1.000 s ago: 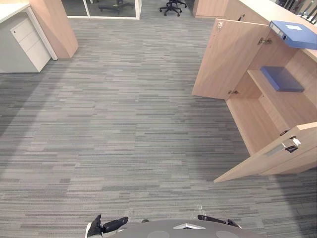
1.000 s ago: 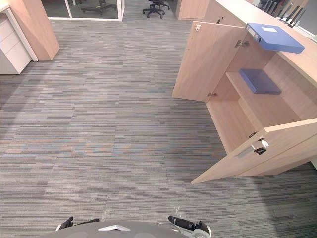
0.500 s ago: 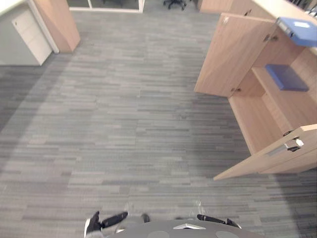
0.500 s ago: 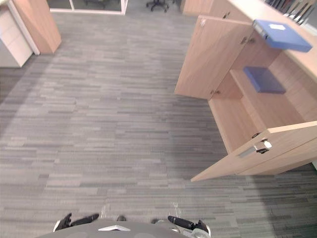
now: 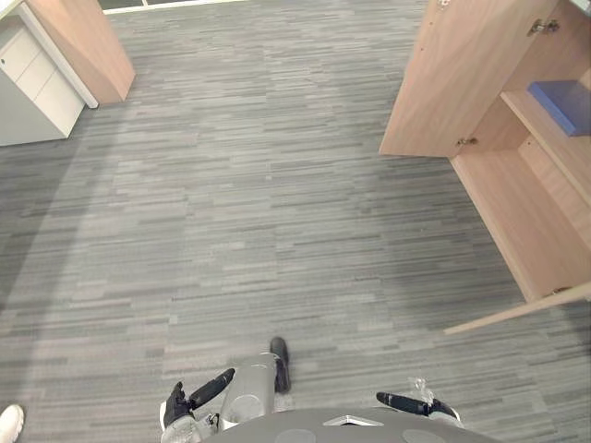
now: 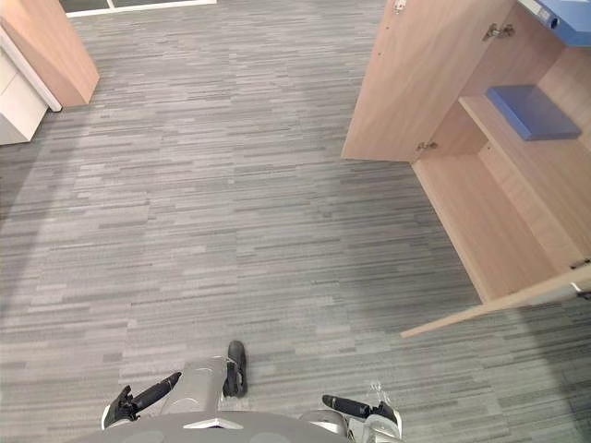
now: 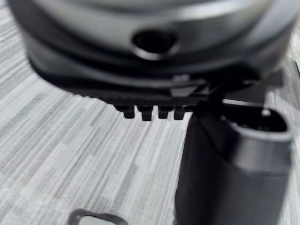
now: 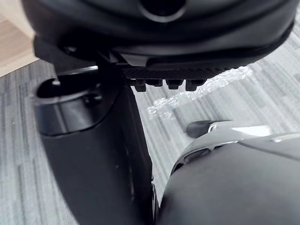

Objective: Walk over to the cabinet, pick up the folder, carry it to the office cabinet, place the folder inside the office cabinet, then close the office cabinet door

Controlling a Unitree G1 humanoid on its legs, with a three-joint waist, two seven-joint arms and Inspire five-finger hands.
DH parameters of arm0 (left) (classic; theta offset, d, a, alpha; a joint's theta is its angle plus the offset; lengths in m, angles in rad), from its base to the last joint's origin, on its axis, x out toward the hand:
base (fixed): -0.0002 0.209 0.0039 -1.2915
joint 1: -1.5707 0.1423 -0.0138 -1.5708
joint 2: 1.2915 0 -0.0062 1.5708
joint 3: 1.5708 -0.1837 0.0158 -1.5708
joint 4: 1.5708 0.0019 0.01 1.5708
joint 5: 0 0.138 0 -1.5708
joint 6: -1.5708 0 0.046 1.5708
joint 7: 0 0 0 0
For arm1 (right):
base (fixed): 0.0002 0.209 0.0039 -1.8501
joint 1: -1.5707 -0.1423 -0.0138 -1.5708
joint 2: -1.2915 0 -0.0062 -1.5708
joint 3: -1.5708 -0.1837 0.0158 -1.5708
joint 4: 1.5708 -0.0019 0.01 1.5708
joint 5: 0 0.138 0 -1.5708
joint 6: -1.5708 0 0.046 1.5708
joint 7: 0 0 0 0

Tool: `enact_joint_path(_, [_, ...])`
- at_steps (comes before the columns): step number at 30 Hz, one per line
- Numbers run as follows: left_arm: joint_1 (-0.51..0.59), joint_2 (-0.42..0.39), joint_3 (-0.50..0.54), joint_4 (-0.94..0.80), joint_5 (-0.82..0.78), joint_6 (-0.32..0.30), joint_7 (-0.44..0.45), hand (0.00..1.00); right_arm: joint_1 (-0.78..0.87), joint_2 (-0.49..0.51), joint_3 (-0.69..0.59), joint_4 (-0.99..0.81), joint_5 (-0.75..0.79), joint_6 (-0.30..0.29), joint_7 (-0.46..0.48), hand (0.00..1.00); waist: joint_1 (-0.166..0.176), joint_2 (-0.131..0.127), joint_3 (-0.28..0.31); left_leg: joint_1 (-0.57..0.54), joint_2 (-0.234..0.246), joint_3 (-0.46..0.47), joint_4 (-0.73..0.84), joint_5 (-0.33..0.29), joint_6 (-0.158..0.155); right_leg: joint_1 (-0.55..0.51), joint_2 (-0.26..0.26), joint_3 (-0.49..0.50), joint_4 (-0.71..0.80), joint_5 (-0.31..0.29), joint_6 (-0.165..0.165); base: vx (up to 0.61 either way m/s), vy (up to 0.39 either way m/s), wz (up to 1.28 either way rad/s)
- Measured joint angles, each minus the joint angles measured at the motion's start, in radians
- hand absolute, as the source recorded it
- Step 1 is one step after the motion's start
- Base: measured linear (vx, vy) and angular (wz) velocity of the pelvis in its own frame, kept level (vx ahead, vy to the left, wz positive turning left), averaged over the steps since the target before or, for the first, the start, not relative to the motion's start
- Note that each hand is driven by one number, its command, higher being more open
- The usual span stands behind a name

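Fingers (image 7: 146, 112), left hand (image 5: 177, 406): loosely straight in a row side by side, nothing between them and the thumb. The hand hangs low at the robot's left side, above the carpet.

Fingers (image 8: 173, 84), right hand (image 5: 406, 403): likewise straight and relaxed, empty. This hand hangs low at the robot's right side.

Room contents, from the left:

- Shoe (image 5: 9, 423): white, a person's, at the near left edge of the floor.
- Drawer unit (image 5: 37, 88): white, standing at the far left.
- Wooden panel (image 5: 88, 41): light wood, upright, just beside the drawer unit.
- Carpet (image 5: 259, 203): grey, striped, covering the whole open floor between the drawer unit and the cabinet.
- Cabinet (image 5: 517, 212): light wood, at the right, both doors swung out.
- Far door (image 5: 462, 78): wide open, its broad face turned to the room.
- Shelf (image 6: 531, 171): inside the cabinet, light wood.
- Flat blue folder (image 6: 534, 111): lies flat on the shelf, toward its far end, well apart from both hands.
- Blue binder (image 6: 565, 11): lies on top of the cabinet, above the shelf, cut off by the edge of view.
- Near door (image 6: 540, 292): open, seen almost edge-on, jutting out over the carpet.
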Motion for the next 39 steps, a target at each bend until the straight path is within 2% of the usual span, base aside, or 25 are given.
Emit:
enact_joint_path(1, [0.0,0.005,-0.003,0.0,0.002,0.001,-0.001,1.0,-0.004,0.008,-0.011,0.0,0.0,-0.003,0.002,1.0,0.001,-0.01,-0.008,0.032,-0.029,0.014,-0.022,-0.009,0.011,-0.015,-0.03,0.015,0.032,0.027,0.013,0.42,0.281,-0.4])
enact_joint_path(3, [0.007,0.012,-0.012,0.004,0.015,0.002,-0.003,1.0,0.001,0.017,-0.048,0.001,0.0,-0.003,0.019,1.0,0.017,-0.018,-0.041,0.132,-0.094,0.048,-0.109,-0.018,0.024,-0.056,-0.101,0.067,0.155,0.081,-0.011,0.33,0.22,-0.42])
enact_joint_path(4, [0.014,0.008,-0.018,0.01,0.04,0.002,-0.006,1.0,0.005,0.015,-0.072,-0.003,0.003,-0.002,0.028,1.0,0.016,-0.014,-0.056,0.193,-0.128,0.065,-0.158,-0.024,0.036,-0.114,-0.151,0.063,0.299,0.115,-0.065,0.25,0.159,-0.3])
enact_joint_path(6, [0.016,0.009,-0.021,0.015,0.05,0.002,-0.012,1.0,0.005,0.01,-0.107,-0.027,0.007,-0.002,0.034,1.0,-0.003,-0.01,-0.057,0.281,-0.169,0.074,-0.198,-0.036,0.077,-0.224,-0.245,-0.002,0.66,0.168,-0.226,0.32,0.213,-0.08])
enact_joint_path(8, [0.016,0.013,-0.046,0.039,0.081,0.003,-0.018,1.0,0.007,-0.006,-0.103,-0.048,0.008,-0.004,0.029,1.0,-0.032,0.008,-0.06,0.359,-0.176,0.062,-0.235,-0.047,0.103,-0.286,-0.284,-0.164,0.919,0.156,-0.317,0.29,0.146,0.01])
enact_joint_path(10, [0.003,0.016,-0.062,0.064,0.11,0.01,-0.028,1.0,-0.004,-0.006,-0.103,-0.054,0.018,-0.009,0.026,1.0,-0.037,0.015,-0.064,0.413,-0.16,0.079,-0.276,-0.049,0.101,-0.339,-0.231,-0.246,0.95,0.076,-0.296,0.32,0.09,-0.34])
enact_joint_path(11, [-0.016,0.019,-0.063,0.081,0.135,0.019,-0.035,1.0,-0.013,-0.003,-0.105,-0.057,0.032,-0.012,0.025,1.0,-0.041,0.029,-0.06,0.434,-0.144,0.094,-0.288,-0.051,0.098,-0.364,-0.189,-0.305,0.921,0.004,-0.26,0.25,0.035,-0.4])
enact_joint_path(12, [-0.03,0.02,-0.063,0.091,0.149,0.021,-0.037,1.0,-0.018,0.0,-0.108,-0.061,0.041,-0.014,0.026,1.0,-0.042,0.032,-0.045,0.446,-0.131,0.1,-0.291,-0.054,0.092,-0.369,-0.167,-0.341,0.889,-0.029,-0.245,0.3,0.007,-0.49])
enact_joint_path(13, [-0.045,0.021,-0.064,0.102,0.16,0.022,-0.038,1.0,-0.032,0.008,-0.116,-0.067,0.045,-0.02,0.022,1.0,-0.05,0.036,-0.016,0.468,-0.101,0.114,-0.289,-0.062,0.078,-0.376,-0.108,-0.407,0.793,-0.071,-0.208,0.22,-0.034,-0.55])
enact_joint_path(14, [-0.062,0.029,-0.07,0.109,0.16,0.023,-0.044,1.0,-0.039,0.021,-0.115,-0.076,0.044,-0.024,0.017,1.0,-0.054,0.037,0.005,0.486,-0.076,0.136,-0.293,-0.072,0.061,-0.389,-0.051,-0.467,0.657,-0.081,-0.186,0.21,-0.055,-0.59])
enact_joint_path(16, [-0.067,0.046,-0.067,0.105,0.16,0.023,-0.05,1.0,-0.05,0.049,-0.113,-0.081,0.045,-0.022,0.01,1.0,-0.051,0.011,0.031,0.53,-0.061,0.187,-0.313,-0.087,0.033,-0.402,0.025,-0.532,0.409,-0.046,-0.145,0.16,-0.097,-0.75])
enact_joint_path(17, [-0.068,0.054,-0.055,0.104,0.162,0.023,-0.054,1.0,-0.042,0.063,-0.113,-0.09,0.047,-0.022,0.004,1.0,-0.044,-0.015,0.026,0.546,-0.063,0.223,-0.32,-0.106,0.005,-0.413,0.05,-0.558,0.274,-0.008,-0.151,0.17,-0.115,-0.8])
enact_joint_path(19, [-0.069,0.057,-0.045,0.099,0.175,0.024,-0.053,1.0,-0.028,0.074,-0.115,-0.095,0.053,-0.021,-0.001,1.0,-0.043,-0.031,0.018,0.556,-0.053,0.246,-0.301,-0.145,-0.023,-0.445,0.048,-0.585,0.203,0.023,-0.198,0.27,-0.135,-0.55])
enact_joint_path(21, [-0.069,0.049,-0.04,0.089,0.2,0.025,-0.053,1.0,-0.02,0.073,-0.127,-0.097,0.077,-0.021,-0.006,1.0,-0.053,-0.022,0.012,0.562,-0.01,0.26,-0.274,-0.19,-0.047,-0.451,0.04,-0.606,0.21,0.03,-0.226,0.38,-0.138,-0.32])
enact_joint_path(22, [-0.072,0.034,-0.013,0.083,0.2,0.027,-0.051,1.0,-0.018,0.073,-0.141,-0.097,0.08,-0.02,-0.007,1.0,-0.058,-0.022,0.001,0.568,0.031,0.267,-0.256,-0.216,-0.082,-0.436,0.054,-0.64,0.209,0.062,-0.223,0.49,-0.164,-0.27])
enact_joint_path(23, [-0.081,0.032,-0.011,0.085,0.202,0.03,-0.051,1.0,-0.021,0.073,-0.146,-0.094,0.08,-0.02,-0.007,1.0,-0.057,-0.009,-0.001,0.577,0.082,0.278,-0.24,-0.234,-0.107,-0.416,0.104,-0.658,0.202,0.047,-0.283,0.51,-0.182,-0.21])
enact_joint_path(24, [-0.08,0.035,-0.011,0.087,0.206,0.033,-0.053,1.0,-0.02,0.072,-0.147,-0.093,0.08,-0.02,-0.007,1.0,-0.062,-0.001,-0.004,0.576,0.107,0.277,-0.223,-0.235,-0.112,-0.411,0.129,-0.665,0.198,0.032,-0.293,0.52,-0.199,-0.15])
enact_joint_path(25, [-0.091,0.036,-0.018,0.086,0.21,0.037,-0.059,1.0,-0.019,0.071,-0.15,-0.085,0.08,-0.021,-0.008,1.0,-0.062,0.004,-0.004,0.565,0.14,0.272,-0.176,-0.237,-0.115,-0.4,0.166,-0.671,0.187,0.012,-0.301,0.57,-0.274,-0.18])
enact_joint_path(27, [-0.114,0.023,-0.01,0.084,0.211,0.04,-0.062,1.0,-0.025,0.079,-0.165,-0.075,0.085,-0.022,-0.008,1.0,-0.061,0.008,-0.006,0.495,0.252,0.22,0.078,-0.232,-0.113,-0.341,0.255,-0.666,0.132,-0.014,-0.311,0.52,-0.275,-0.35])
enact_joint_path(29, [-0.113,-0.003,0.026,0.074,0.189,0.041,-0.063,1.0,-0.025,0.088,-0.162,-0.075,0.095,-0.027,-0.008,1.0,-0.056,0.037,-0.009,0.397,0.392,0.192,0.465,-0.131,-0.043,-0.243,0.364,-0.61,0.04,-0.023,-0.31,0.31,-0.153,-0.74])
enact_joint_path(31, [-0.11,-0.011,0.028,0.061,0.162,0.039,-0.061,1.0,-0.033,0.083,-0.162,-0.064,0.118,-0.03,-0.006,1.0,-0.042,0.054,-0.009,0.326,0.474,0.195,0.744,-0.119,-0.026,-0.166,0.415,-0.534,0.001,-0.034,-0.307,0.34,-0.069,-1.11])
enact_joint_path(32, [-0.109,-0.01,0.027,0.052,0.156,0.037,-0.054,1.0,-0.037,0.083,-0.16,-0.055,0.124,-0.032,-0.008,1.0,-0.038,0.051,-0.008,0.266,0.476,0.181,0.822,-0.13,-0.022,-0.12,0.424,-0.49,-0.021,-0.039,-0.296,0.28,-0.003,-1.07])
enact_joint_path(34, [-0.108,-0.009,0.027,0.03,0.147,0.032,-0.049,1.0,-0.043,0.078,-0.144,-0.028,0.124,-0.034,-0.01,1.0,-0.029,0.037,-0.006,0.169,0.446,0.144,0.794,-0.162,-0.021,-0.071,0.424,-0.428,-0.057,-0.036,-0.28,0.22,0.046,-0.96])
enact_joint_path(37, [-0.105,-0.004,0.021,0.006,0.141,0.016,-0.038,1.0,-0.051,0.06,-0.119,-0.006,0.123,-0.024,-0.011,1.0,-0.025,0.039,0.0,0.033,0.341,0.029,0.528,-0.197,-0.039,-0.008,0.408,-0.339,-0.106,-0.025,-0.241,0.24,0.137,-0.89])
enact_joint_path(39, [-0.104,-0.002,0.027,0.003,0.139,0.01,-0.031,1.0,-0.05,0.055,-0.104,-0.003,0.119,-0.023,-0.01,1.0,-0.023,0.02,0.014,0.02,0.21,-0.117,0.158,-0.155,-0.084,0.038,0.359,-0.287,-0.117,-0.038,-0.195,0.32,0.242,-0.65])
